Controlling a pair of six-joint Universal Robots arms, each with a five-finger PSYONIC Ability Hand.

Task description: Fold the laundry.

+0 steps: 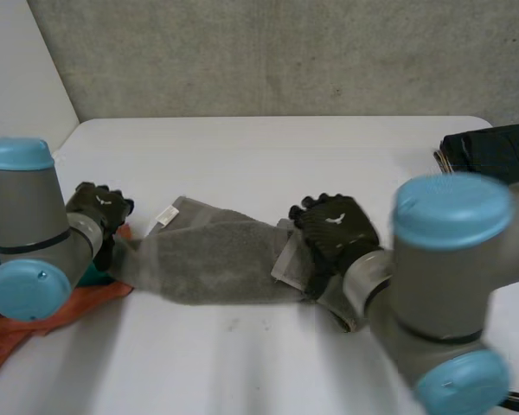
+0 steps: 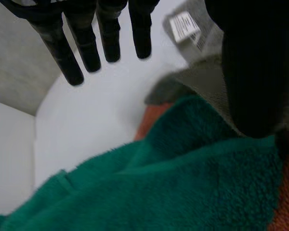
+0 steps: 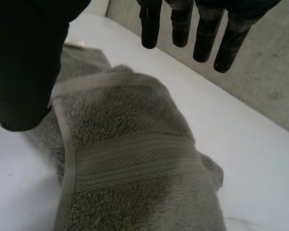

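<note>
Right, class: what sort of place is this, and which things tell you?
Probably a robotics lab or test bench, not a home: two robot arms at a white table, a plain grey wall behind, and a grey towel laid out.

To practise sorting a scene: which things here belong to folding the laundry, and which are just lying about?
Part of the job:
- grey towel, lying between the left hand and the right hand
- green towel
- orange cloth

Also part of the job:
- black object at the far right edge of the table
</note>
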